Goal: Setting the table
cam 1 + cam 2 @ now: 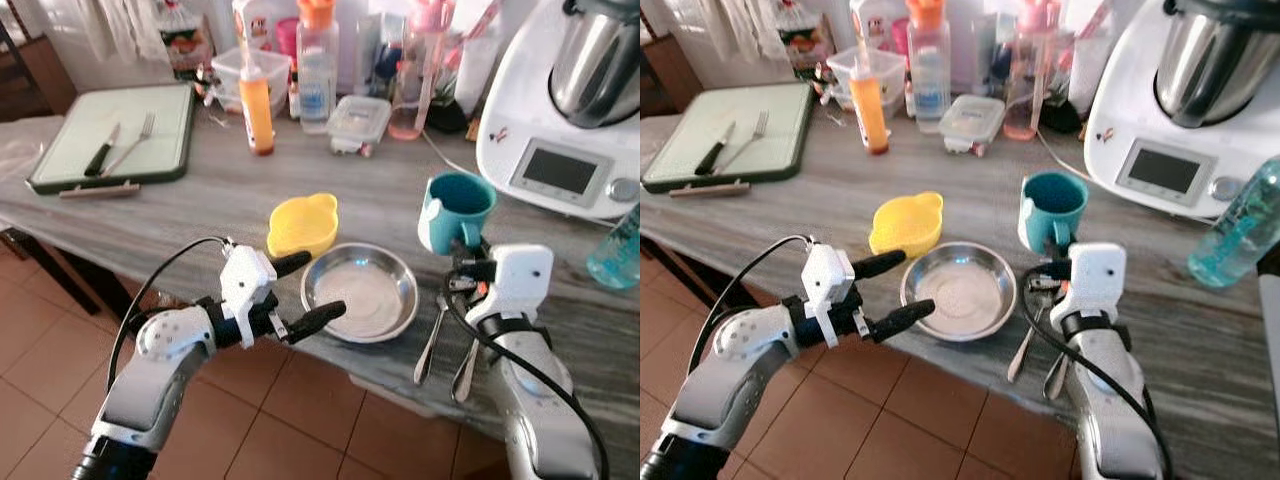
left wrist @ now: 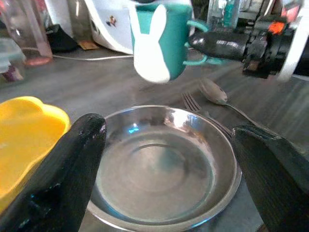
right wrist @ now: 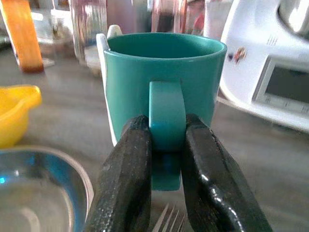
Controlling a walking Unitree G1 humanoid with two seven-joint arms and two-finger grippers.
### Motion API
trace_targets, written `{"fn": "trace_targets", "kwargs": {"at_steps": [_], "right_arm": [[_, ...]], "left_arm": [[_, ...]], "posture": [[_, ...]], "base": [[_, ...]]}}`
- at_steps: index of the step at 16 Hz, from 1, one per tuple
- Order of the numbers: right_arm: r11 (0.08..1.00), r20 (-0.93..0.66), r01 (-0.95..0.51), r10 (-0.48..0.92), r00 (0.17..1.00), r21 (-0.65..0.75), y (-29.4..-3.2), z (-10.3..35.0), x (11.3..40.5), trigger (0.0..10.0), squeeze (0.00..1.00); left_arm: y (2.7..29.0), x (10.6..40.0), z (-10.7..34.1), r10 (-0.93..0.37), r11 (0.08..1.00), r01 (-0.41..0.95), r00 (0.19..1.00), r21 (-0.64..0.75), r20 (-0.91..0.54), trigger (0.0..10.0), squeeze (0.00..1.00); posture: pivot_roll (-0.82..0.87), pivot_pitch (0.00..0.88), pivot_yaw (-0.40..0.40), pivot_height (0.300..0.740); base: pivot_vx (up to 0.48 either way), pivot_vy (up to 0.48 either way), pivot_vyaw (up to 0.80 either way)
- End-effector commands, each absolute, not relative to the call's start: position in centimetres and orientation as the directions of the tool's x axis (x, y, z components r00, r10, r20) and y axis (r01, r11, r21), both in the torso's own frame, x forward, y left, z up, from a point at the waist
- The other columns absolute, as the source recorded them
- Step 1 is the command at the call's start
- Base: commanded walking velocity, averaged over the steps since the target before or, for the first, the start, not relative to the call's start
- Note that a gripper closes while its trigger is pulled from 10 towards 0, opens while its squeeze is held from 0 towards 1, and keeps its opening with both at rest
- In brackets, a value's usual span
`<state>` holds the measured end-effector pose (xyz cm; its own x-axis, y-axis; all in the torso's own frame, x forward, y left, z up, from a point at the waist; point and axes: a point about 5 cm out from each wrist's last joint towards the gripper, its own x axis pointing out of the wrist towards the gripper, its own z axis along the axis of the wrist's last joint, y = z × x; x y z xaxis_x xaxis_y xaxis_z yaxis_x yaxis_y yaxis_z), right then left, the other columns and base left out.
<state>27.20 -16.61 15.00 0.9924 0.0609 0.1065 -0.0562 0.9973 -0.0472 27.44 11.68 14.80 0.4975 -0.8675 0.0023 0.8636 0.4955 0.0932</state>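
Right gripper (image 1: pixel 462 268) pinching teal ceramic mug (image 1: pixel 455 210) by its handle, right of round steel plate (image 1: pixel 360 291) | left gripper (image 1: pixel 303 290) gaping wide | I'm keeping mug level while lowering.

mug (image 1: pixel 455 208) teal, white rabbit; bowl (image 1: pixel 301 224) yellow; plate (image 1: pixel 360 291) silver

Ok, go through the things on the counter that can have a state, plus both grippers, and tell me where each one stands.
Teal mug with white rabbit: upright, handle clamped by the right gripper.
Round steel plate: empty, flat on the counter.
Yellow plastic bowl: upright, beside the plate.
Left gripper: fingers open at the plate's rim.
Spoon and fork: lying right of the plate.
Clear lidded box: closed.
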Motion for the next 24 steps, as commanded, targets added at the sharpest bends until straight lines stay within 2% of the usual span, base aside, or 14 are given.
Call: {"fn": "trace_targets", "kwargs": {"at_steps": [1, 16, 21, 24], "right_arm": [[0.996, 0.131, -0.081, 0.087, 0.988, -0.045, -16.3, 15.4, 27.5, 10.0, 0.0], [0.987, 0.107, -0.159, 0.16, 0.981, -0.025, -14.4, 14.0, 28.4, 10.0, 0.0], [0.989, 0.094, -0.145, 0.147, 0.985, -0.033, -14.7, 13.3, 28.3, 10.0, 0.0], [0.988, 0.094, -0.147, 0.15, 0.984, -0.038, -14.7, 13.2, 28.3, 10.0, 0.0]], "left_arm": [[11.7, 27.2, 15.1, -0.876, 0.48, 0.871, 0.483, 0.102, -0.001, 10.0, 0.0], [12.5, 26.9, 13.4, -0.862, 0.501, 0.861, 0.505, 0.088, -0.04, 10.0, 0.0], [12.6, 26.4, 13.3, -0.887, 0.453, 0.89, 0.456, 0.055, -0.068, 10.0, 0.0], [12.3, 26.4, 13.8, -0.888, 0.45, 0.89, 0.454, 0.068, -0.064, 10.0, 0.0]], "posture": [[0.02, 0.131, 0.017, 0.74], [0.05, 0.151, 0.015, 0.74], [0.06, 0.146, 0.015, 0.74], [0.06, 0.142, 0.018, 0.74]], "base": [[0.0, 0.0, 0.0], [0.0, 0.0, 0.0], [0.0, 0.0, 0.0], [0.0, 0.0, 0.0]]}}
